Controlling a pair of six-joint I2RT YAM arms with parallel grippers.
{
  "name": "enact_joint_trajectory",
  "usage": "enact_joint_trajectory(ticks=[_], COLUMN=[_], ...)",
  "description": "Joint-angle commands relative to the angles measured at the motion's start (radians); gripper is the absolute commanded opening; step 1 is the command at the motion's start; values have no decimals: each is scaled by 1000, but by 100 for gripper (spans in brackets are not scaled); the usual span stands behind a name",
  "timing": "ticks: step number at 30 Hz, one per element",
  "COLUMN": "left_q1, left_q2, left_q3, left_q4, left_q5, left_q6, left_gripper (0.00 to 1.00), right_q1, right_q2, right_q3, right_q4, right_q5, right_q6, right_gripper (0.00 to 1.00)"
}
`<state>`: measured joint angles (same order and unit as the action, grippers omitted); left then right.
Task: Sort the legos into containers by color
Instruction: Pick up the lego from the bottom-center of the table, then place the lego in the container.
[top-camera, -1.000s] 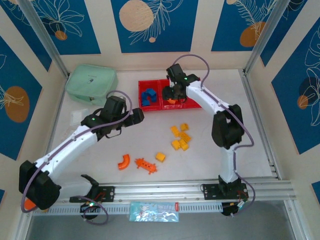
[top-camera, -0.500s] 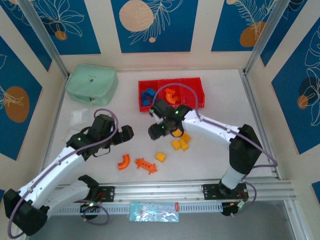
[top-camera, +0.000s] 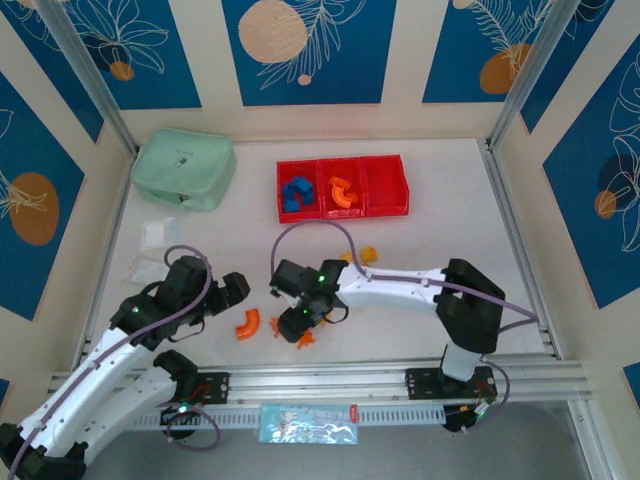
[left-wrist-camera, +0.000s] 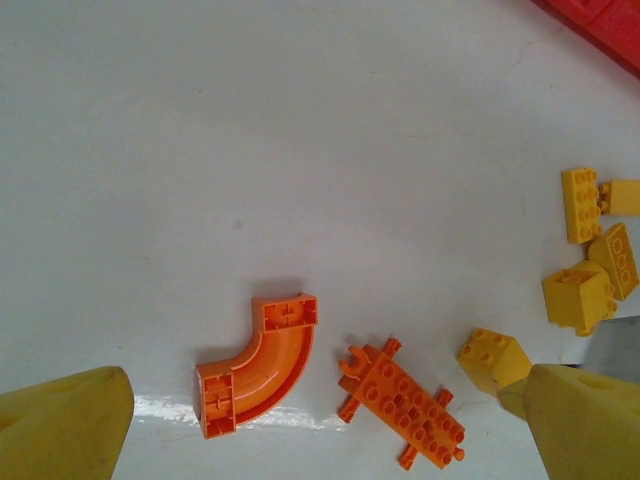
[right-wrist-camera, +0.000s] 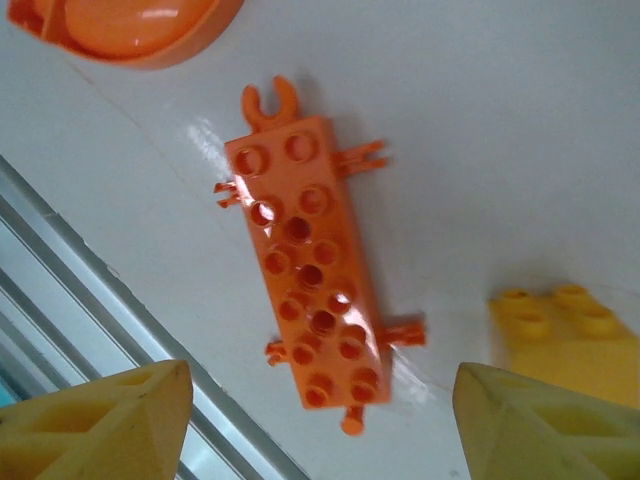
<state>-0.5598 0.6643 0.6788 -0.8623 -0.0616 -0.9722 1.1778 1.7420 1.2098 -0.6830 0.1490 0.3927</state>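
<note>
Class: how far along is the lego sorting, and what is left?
Done: blue bricks and orange pieces sit in separate red bins. In hand: the open right end effector hovers over the toothed orange piece. Left: that piece, the orange arch and the yellow bricks.

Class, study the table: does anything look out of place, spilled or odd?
Nothing looks damaged. Loose on the table, outside the red bins, lie an orange arch, an orange toothed piece askew beside it, and several yellow bricks. A crumpled clear bag sits near the left edge.
</note>
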Motion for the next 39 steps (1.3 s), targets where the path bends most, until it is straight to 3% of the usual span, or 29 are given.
enact_joint_trajectory(ticks=[1, 9, 17, 27, 33, 39], left_q1=[9, 11, 11, 11, 12, 12], left_q2=[-5, -9, -14, -1, 53, 149], left_q3=[3, 26, 43, 70, 115, 155], left_q4=[-44, -71, -87, -64, -16, 82], left_q5=[-23, -34, -47, -52, -49, -27], left_q6=[-23, -14, -10, 5, 37, 82], left_gripper=[99, 99, 99, 99, 99, 99], right_q1=[33, 54, 52, -21, -148, -412], right_q2=[59, 176, 203, 96, -16, 13], right_q3=[49, 114, 96, 99, 164, 304], right_q4=[15, 14, 19, 23, -18, -64], right_q5=[3, 34, 50, 18, -7, 39], right_q6=[-21, -57, -70, -46, -48, -72], right_gripper=[71, 69, 54, 29, 28, 28])
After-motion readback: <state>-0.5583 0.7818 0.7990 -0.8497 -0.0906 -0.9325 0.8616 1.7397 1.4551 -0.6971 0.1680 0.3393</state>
